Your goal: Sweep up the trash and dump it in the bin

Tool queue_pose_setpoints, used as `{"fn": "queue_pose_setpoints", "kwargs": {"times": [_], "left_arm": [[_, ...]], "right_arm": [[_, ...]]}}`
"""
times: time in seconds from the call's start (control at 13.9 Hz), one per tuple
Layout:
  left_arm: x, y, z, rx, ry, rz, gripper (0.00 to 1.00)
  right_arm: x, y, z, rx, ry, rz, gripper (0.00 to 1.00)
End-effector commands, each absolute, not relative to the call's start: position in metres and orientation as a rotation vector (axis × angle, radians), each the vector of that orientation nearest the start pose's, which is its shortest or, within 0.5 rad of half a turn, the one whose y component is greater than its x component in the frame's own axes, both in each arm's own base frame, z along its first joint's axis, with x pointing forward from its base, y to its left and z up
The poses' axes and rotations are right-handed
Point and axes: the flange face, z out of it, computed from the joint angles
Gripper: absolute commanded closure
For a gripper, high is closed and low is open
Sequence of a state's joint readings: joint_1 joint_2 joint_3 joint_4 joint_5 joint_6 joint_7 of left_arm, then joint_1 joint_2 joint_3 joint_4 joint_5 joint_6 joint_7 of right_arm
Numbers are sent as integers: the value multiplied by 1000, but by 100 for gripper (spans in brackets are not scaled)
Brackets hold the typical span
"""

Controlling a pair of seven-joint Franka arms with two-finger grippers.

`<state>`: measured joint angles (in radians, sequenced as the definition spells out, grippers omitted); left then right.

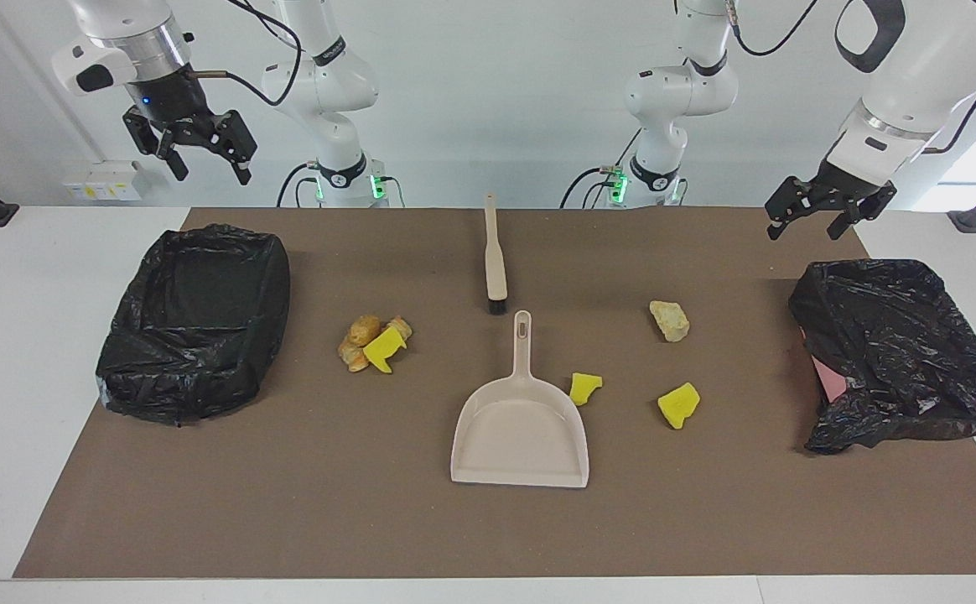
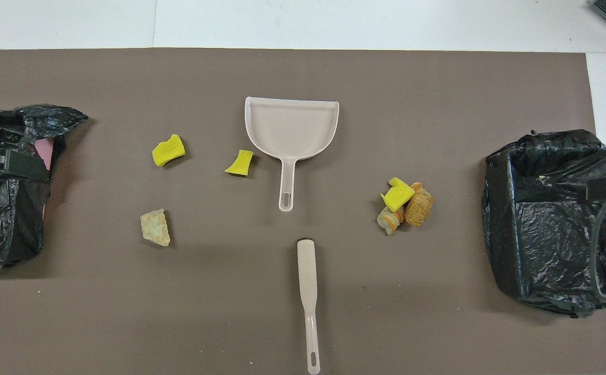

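Note:
The trash lies in several places on the brown mat. A cluster of brown lumps with a yellow bit (image 1: 373, 342) (image 2: 404, 205) sits near the bin at the right arm's end. One yellow bit (image 1: 585, 387) (image 2: 240, 163) lies beside the beige dustpan (image 1: 521, 428) (image 2: 292, 127). Another yellow bit (image 1: 678, 405) (image 2: 168, 150) and a tan lump (image 1: 670, 320) (image 2: 155, 227) lie toward the left arm's end. The black-bagged bin (image 1: 194, 319) (image 2: 547, 219) stands open, and my right gripper (image 1: 210, 168) hangs open and empty high over it. My left gripper (image 1: 819, 222) is open and empty.
The beige brush (image 1: 495, 260) (image 2: 307, 291) lies nearer to the robots than the dustpan, its bristles toward the dustpan's handle. A second black-bagged container (image 1: 899, 352) (image 2: 6, 182), crumpled with pink showing, sits at the left arm's end under the left gripper.

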<state>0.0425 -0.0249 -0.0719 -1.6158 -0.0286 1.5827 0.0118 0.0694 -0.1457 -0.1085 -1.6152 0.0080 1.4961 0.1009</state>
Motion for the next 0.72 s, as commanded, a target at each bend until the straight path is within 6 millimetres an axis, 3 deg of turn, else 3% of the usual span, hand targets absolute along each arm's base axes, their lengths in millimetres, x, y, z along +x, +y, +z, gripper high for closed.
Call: {"fn": "queue_pose_setpoints", "kwargs": {"times": [0.0, 0.36, 0.65], "left_arm": [[544, -18, 622, -3155, 67, -5, 0], [542, -36, 618, -3154, 127, 1, 0], [526, -67, 591, -3150, 197, 74, 0]], "right_arm": [[499, -26, 671, -3114, 189, -58, 0], [499, -27, 671, -3116, 178, -58, 0], [498, -27, 671, -3116, 175, -58, 0]]}}
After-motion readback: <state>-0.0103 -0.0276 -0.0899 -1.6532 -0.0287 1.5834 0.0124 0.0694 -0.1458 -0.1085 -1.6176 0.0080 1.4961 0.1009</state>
